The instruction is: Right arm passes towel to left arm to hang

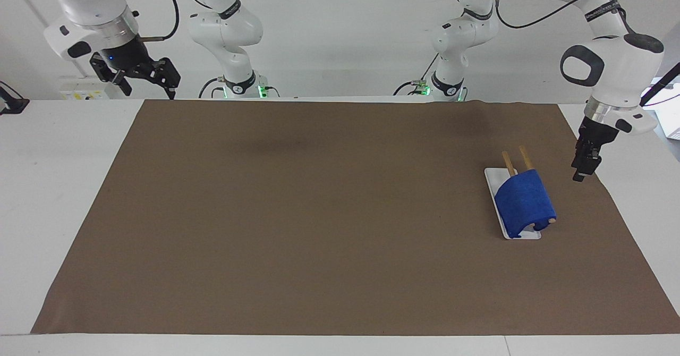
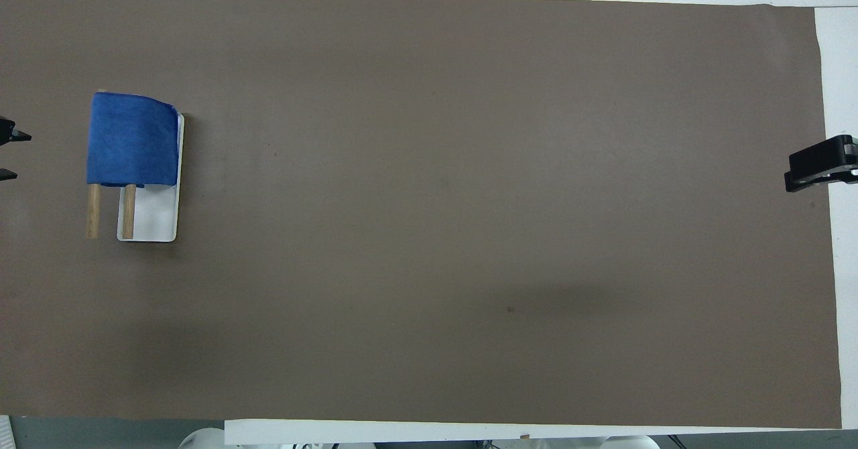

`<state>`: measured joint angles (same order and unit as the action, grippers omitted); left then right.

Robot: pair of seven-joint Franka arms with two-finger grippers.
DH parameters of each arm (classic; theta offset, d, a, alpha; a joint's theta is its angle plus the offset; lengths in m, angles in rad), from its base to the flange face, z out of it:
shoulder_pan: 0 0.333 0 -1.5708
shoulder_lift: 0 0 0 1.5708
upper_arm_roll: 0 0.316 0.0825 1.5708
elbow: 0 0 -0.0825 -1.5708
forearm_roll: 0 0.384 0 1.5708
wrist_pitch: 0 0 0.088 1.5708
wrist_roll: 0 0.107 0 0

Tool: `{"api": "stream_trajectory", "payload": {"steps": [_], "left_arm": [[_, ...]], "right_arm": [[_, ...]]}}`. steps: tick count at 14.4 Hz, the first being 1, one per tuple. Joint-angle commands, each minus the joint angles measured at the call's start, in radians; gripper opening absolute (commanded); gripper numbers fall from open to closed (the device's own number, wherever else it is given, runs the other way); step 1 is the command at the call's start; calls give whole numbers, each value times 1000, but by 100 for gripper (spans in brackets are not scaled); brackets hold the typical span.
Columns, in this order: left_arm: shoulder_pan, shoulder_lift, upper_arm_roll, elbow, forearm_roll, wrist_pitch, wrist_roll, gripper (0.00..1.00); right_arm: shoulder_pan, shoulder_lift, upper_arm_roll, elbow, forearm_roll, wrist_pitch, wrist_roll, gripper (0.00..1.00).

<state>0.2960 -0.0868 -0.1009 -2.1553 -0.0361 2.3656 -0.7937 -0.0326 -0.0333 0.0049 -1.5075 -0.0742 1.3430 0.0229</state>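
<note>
The blue towel (image 1: 523,202) hangs draped over the two wooden bars (image 1: 509,162) of the rack, whose white base (image 1: 491,178) stands toward the left arm's end of the table. In the overhead view the towel (image 2: 131,144) covers the bars' (image 2: 93,211) farther half. My left gripper (image 1: 580,174) is open and empty, beside the rack and apart from the towel; only its two fingertips show in the overhead view (image 2: 10,155). My right gripper (image 1: 144,79), with its blue light, is open and empty and waits raised over the right arm's end of the table (image 2: 814,167).
A brown mat (image 1: 319,212) covers most of the white table. The rack base (image 2: 157,218) sits on the mat near its edge at the left arm's end. Both arm bases stand at the robots' edge of the table.
</note>
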Motion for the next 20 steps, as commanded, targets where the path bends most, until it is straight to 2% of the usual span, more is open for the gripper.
{"api": "stream_trajectory", "payload": {"steps": [1, 2, 6, 8, 10, 11, 14, 16, 20], "left_arm": [[8, -24, -5, 119, 4, -212, 39, 100], [-1, -16, -5, 196, 4, -321, 121, 100], [-6, 1, -11, 394, 5, -671, 540, 100], [-26, 24, -16, 445, 19, -744, 608, 100], [-111, 35, -22, 472, 109, -821, 674, 100], [-124, 50, -23, 507, 107, -851, 677, 100], [-146, 162, -29, 679, 67, -974, 680, 100], [-179, 225, -46, 756, 65, -994, 680, 100], [-218, 252, -51, 762, 71, -993, 708, 100]], "right_arm": [[-3, 9, -17, -14, 30, 10, -34, 100], [-4, 7, -19, -17, 30, 8, -35, 100], [-21, 7, -19, -19, 33, 1, -37, 100], [-20, 7, -19, -17, 31, -2, -35, 100], [-10, 4, -19, -19, 31, -10, -34, 100], [-9, 4, -17, -19, 30, -10, -34, 100], [-13, 4, -17, -20, 30, -11, -34, 100], [-16, 4, -17, -20, 28, -12, -34, 100], [-16, 3, -17, -20, 28, -16, -34, 100]]}}
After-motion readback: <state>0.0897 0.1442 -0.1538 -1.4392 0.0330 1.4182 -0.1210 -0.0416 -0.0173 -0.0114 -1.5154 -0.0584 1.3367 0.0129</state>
